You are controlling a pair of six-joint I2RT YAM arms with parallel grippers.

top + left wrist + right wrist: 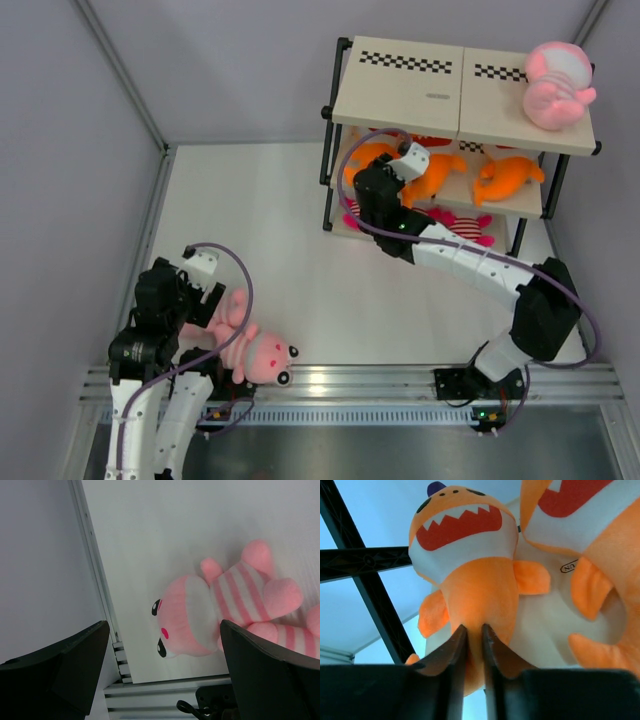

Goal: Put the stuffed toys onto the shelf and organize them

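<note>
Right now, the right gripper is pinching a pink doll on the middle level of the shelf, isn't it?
No. The right gripper is pinching an orange shark, not a pink doll, on the middle level of the shelf. The right wrist view shows it.

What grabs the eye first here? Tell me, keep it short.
The right pincer nips an orange shark at the middle tier of the shelf, beside another shark. Near the left arm's base, two pink striped dolls lie on the table under the wide-open left pincer; another pink doll sits on the top board.
</note>
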